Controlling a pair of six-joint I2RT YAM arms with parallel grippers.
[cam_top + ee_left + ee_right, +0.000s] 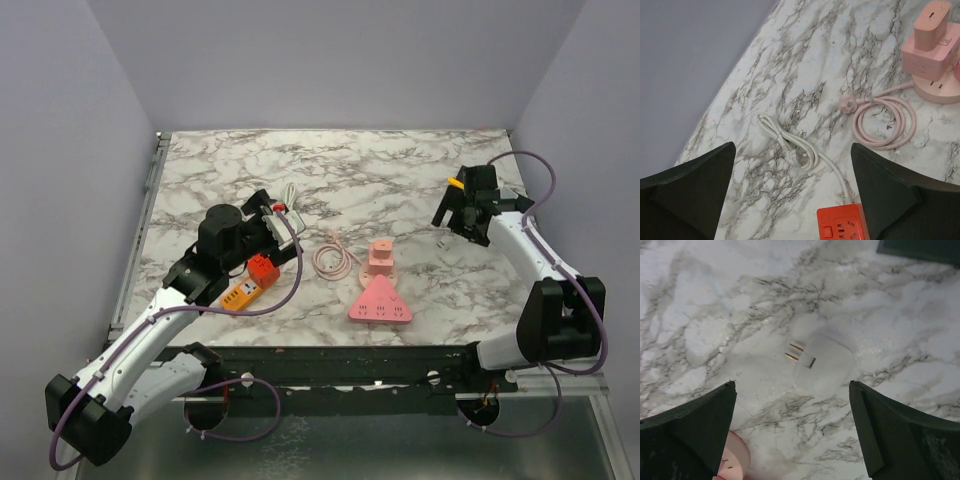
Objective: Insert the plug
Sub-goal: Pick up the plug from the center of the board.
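Nearby, pink cord (pixel 884 145) coils beside pink strip (pixel 381 300); white plug (pixel 822 365) lies apart.

"What do the arms look like?"

"The left arm (pixel 145 338) and right arm (pixel 535 252) both have white links and chunky black joints, and each carries a looping purple cable (pixel 298 265)."

"And the fingers?"

"The fingers (pixel 695 190) are dark matte wedges. A yellow tab (pixel 456 184) marks the right wrist."

No legible text or markings
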